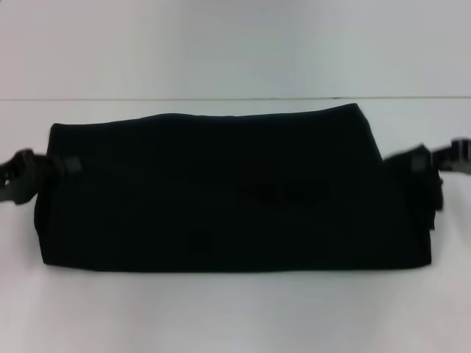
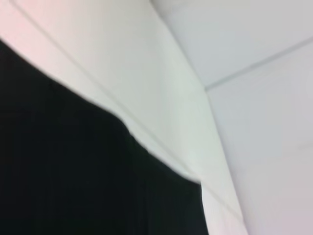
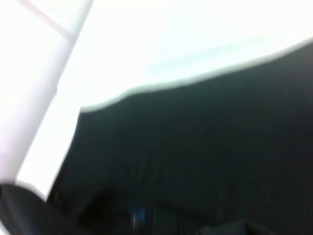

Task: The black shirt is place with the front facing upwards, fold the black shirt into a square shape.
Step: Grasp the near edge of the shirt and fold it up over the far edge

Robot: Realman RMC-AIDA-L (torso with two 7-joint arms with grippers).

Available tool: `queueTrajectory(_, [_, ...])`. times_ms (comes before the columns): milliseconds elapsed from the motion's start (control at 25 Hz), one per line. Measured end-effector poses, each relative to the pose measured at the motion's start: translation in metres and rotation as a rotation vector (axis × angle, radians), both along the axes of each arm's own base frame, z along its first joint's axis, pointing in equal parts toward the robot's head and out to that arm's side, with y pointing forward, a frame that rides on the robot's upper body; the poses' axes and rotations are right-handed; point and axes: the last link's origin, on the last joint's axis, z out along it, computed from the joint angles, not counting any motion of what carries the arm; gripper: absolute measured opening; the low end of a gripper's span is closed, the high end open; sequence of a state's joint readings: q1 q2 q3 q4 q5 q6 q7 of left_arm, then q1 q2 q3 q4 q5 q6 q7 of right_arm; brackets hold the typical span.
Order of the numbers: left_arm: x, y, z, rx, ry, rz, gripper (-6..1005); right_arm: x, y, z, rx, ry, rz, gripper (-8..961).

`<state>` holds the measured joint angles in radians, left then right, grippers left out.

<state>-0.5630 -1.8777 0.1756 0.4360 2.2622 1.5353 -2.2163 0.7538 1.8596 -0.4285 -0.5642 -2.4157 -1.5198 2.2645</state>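
The shirt [image 1: 228, 191] is being held up at its right end by the right gripper, over the white table [image 1: 235, 316], folded into a wide, low band with no lettering showing on its upper face. Its far edge is running just short of the seam line that crosses the table behind it, and its near edge is running straight, with bare tabletop in front.

The left gripper [image 1: 55, 170] is reaching in at the shirt's left end, near the far corner, its dark body overlapping the fabric edge there. The right gripper [image 1: 421, 168] is doing the same at the shirt's right end, where a fold of cloth is standing up a little beside it. Both are blending into the black cloth; the right one is pinching the fabric, but I cannot tell whether the left one is pinching it or is standing apart.

Seen from the left wrist, the shirt [image 2: 73, 171] is filling the lower left of the frame close up, with its curved edge against the pale table [image 2: 161, 98]. From the right wrist, the shirt [image 3: 195, 147] is again looming close, and a small blue label [image 3: 138, 215] is showing among its folds.
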Motion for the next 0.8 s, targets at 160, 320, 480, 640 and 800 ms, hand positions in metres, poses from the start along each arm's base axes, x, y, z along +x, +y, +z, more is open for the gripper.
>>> queueTrajectory(160, [0.004,0.018,-0.005,0.089,-0.012,0.033,3,-0.003,0.019,-0.009,0.113,0.033,-0.03,24])
queueTrajectory(320, [0.01,0.034,-0.012,0.16,-0.008,0.057,3,-0.008,0.031,-0.021,0.201,0.061,-0.034,23])
queueTrajectory(480, [0.013,0.046,-0.017,0.236,-0.009,0.093,4,-0.014,0.04,-0.032,0.293,0.091,-0.036,23])
queueTrajectory(640, [0.014,0.057,-0.017,0.301,-0.003,0.125,4,-0.015,0.047,-0.038,0.368,0.082,-0.046,23])
queueTrajectory(800, [0.013,0.064,-0.019,0.345,0.017,0.156,4,-0.019,0.056,-0.046,0.418,0.048,-0.043,23])
